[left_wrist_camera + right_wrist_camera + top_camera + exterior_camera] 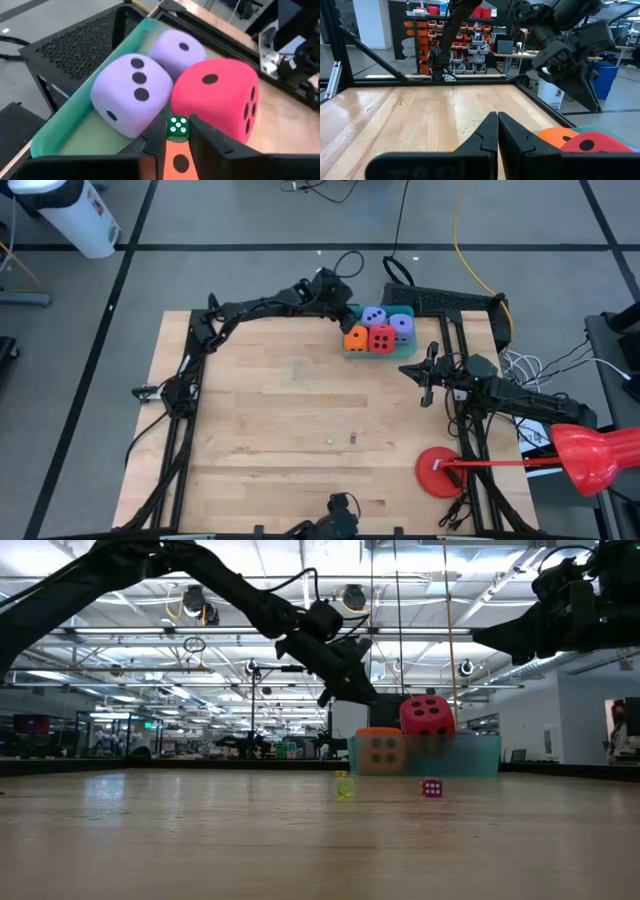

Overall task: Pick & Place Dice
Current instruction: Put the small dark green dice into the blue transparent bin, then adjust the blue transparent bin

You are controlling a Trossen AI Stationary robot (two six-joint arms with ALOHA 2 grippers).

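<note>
**Left gripper over the tray, a tiny green die between its tips**

Your left gripper [176,134] hangs over the teal tray [352,352] at the table's far side, fingers nearly together on a small green die [177,126]. Below it the tray already holds the orange die [356,338], red die [381,339] and two lavender dice [374,316]. Lower a little before you part the fingers, and aim for a gap between the big cubes so the small die doesn't bounce out. Your right gripper [498,131] waits off to the tray's right, fingers pressed together on nothing. Three more tiny dice lie mid-table on the pale wooden table [260,420], a yellow-orange one, a yellow-green one [344,787] and a pink one [432,787]. Behind is an open workshop with shelving.
</note>
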